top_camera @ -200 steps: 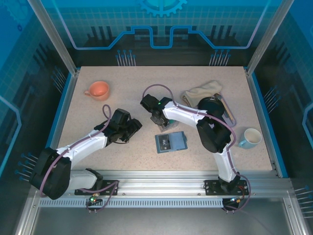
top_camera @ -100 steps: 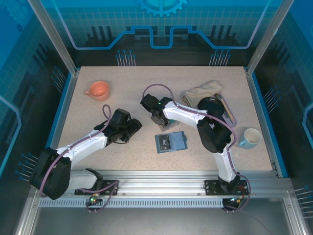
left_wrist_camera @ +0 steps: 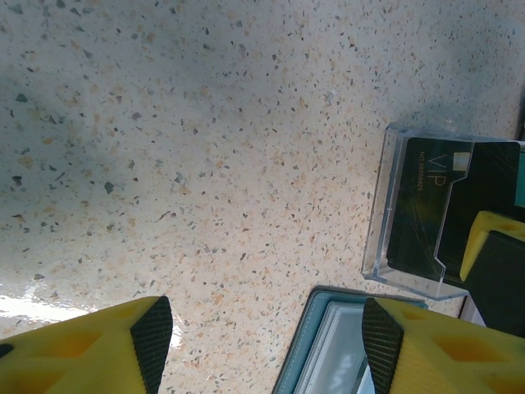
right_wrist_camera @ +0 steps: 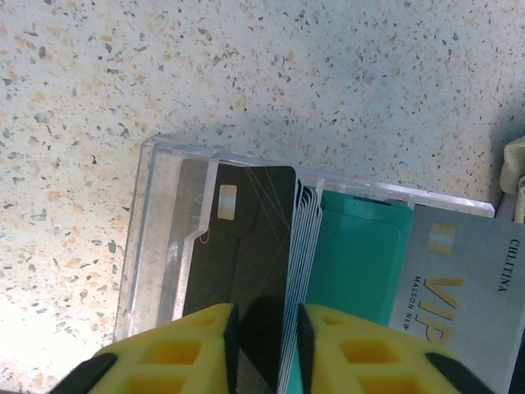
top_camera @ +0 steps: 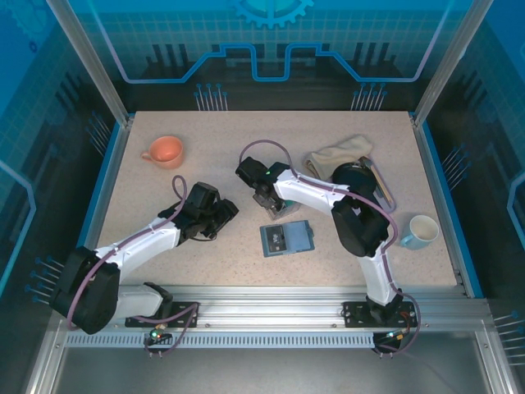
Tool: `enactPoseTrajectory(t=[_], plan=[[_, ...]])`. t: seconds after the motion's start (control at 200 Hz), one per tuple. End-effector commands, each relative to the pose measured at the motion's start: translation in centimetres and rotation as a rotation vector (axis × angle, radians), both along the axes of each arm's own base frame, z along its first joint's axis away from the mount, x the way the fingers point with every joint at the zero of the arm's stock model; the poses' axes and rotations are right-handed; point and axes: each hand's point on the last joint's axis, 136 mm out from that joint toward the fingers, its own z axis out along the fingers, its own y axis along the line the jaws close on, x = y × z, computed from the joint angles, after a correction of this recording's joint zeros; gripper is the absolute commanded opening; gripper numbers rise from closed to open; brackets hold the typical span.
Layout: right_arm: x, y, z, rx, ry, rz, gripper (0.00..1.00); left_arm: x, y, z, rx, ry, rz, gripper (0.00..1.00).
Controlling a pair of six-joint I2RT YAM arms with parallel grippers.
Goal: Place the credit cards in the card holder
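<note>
Right pincer [top_camera: 267, 203] [right_wrist_camera: 267, 341] is down at the clear box [right_wrist_camera: 156, 238], jaws narrow, one finger on each side of the dark card [right_wrist_camera: 246, 246]. We can't tell whether the pads are actually pressing it.

The credit cards [right_wrist_camera: 305, 238] stand fanned in that box: the dark one in front, a stack of pale edges behind it, then a teal card [right_wrist_camera: 361, 254] and a grey VIP card [right_wrist_camera: 463, 295].

Left pincer [top_camera: 215, 215] [left_wrist_camera: 267, 336] is wide with nothing between the pads, just bare desk [top_camera: 205, 131] under it. The box [left_wrist_camera: 381, 222] sits off to its side.

The card holder [top_camera: 287, 238] lies open and flat on the desk just in front of the box, between the two arms. Its teal rim [left_wrist_camera: 320, 345] shows at the bottom of the left wrist view.

Also on the desk, well apart from the work: an orange cup [top_camera: 164, 150] far left, a beige cloth [top_camera: 340, 152] far right and a white mug [top_camera: 420, 231] at the right edge.
</note>
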Motion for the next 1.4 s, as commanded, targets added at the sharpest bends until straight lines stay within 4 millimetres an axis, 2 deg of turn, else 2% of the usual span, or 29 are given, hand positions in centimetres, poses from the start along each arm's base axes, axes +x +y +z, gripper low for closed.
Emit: enactPoseTrajectory(t=[0.0, 0.26, 0.3, 0.395, 0.53, 0.705, 0.8, 0.89, 1.0, 1.155, 1.276, 1.331, 1.396], plan=[[-0.1, -0.7, 1.6, -0.009, -0.027, -0.004, 0.23, 0.0, 0.1, -0.2, -0.01, 0.013, 0.007, 0.66], [-0.3, -0.9, 1.8, -0.005, -0.028, -0.005, 0.21, -0.1, 0.1, -0.1, -0.01, 0.012, 0.007, 0.66], [-0.3, -0.8, 1.9, -0.002, -0.028, -0.005, 0.16, -0.1, 0.1, -0.1, -0.011, 0.011, 0.007, 0.66], [-0.4, -0.8, 2.2, 0.009, -0.026, -0.002, 0.13, -0.1, 0.1, -0.1, -0.012, 0.012, 0.007, 0.66], [-0.7, -0.8, 2.7, 0.027, -0.021, -0.004, 0.12, -0.1, 0.1, -0.1, -0.014, 0.013, 0.008, 0.66], [-1.0, -0.6, 3.6, 0.071, -0.009, -0.009, 0.08, -0.1, 0.1, -0.1, -0.013, 0.013, 0.005, 0.66], [-1.5, -0.4, 4.8, 0.119, 0.0, -0.016, 0.06, 0.0, -0.2, 0.2, -0.019, 0.007, -0.006, 0.66], [-2.1, -0.3, 6.8, 0.243, 0.018, -0.045, 0.06, 0.2, -0.8, 0.7, -0.047, -0.013, -0.032, 0.66], [-3.2, -0.2, 9.7, 0.473, 0.077, -0.072, 0.04, 0.9, -2.8, 2.5, -0.146, -0.079, -0.096, 0.67], [-4.2, -1.1, 13.2, 0.898, 0.215, -0.159, 0.04, 1.9, -6.0, 5.7, -0.317, -0.182, -0.2, 0.68], [-4.3, -2.9, 14.8, 1.169, 0.297, -0.235, 0.04, 2.7, -8.5, 8.3, -0.455, -0.245, -0.281, 0.68], [-4.4, -3.5, 15.3, 1.261, 0.329, -0.258, 0.03, 3.1, -9.5, 9.7, -0.516, -0.281, -0.312, 0.69], [-4.5, -4.0, 15.6, 1.332, 0.356, -0.282, 0.03, 3.5, -10.6, 10.4, -0.556, -0.292, -0.332, 0.69]])
